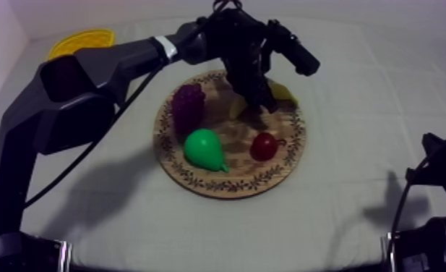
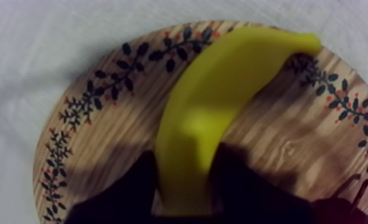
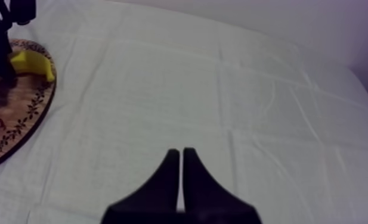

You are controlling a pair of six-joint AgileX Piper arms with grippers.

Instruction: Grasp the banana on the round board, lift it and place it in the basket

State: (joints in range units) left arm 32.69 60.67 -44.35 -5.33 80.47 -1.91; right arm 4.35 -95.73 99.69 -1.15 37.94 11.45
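One round wooden board (image 1: 229,189) lay near the middle of the table (image 1: 356,181), and on it were four pieces of toy fruit, one of each kind: one banana (image 1: 284,92) at its far edge, one green pear (image 1: 204,150) and one small red fruit (image 1: 263,146) toward its near edge, one bunch of purple grapes (image 1: 188,105) at its left. One yellow basket (image 1: 81,42) stood at the table's far left corner.

My left arm (image 1: 88,79) reaches in from the left and bends down at the wrist. My left hand (image 2: 186,193) points downward, its two fingers (image 2: 123,196) partly open on either side of the banana (image 2: 222,89). My right arm (image 1: 435,210) sits low at its side, and my right hand (image 3: 181,156) has its fingers together in a narrow wedge.
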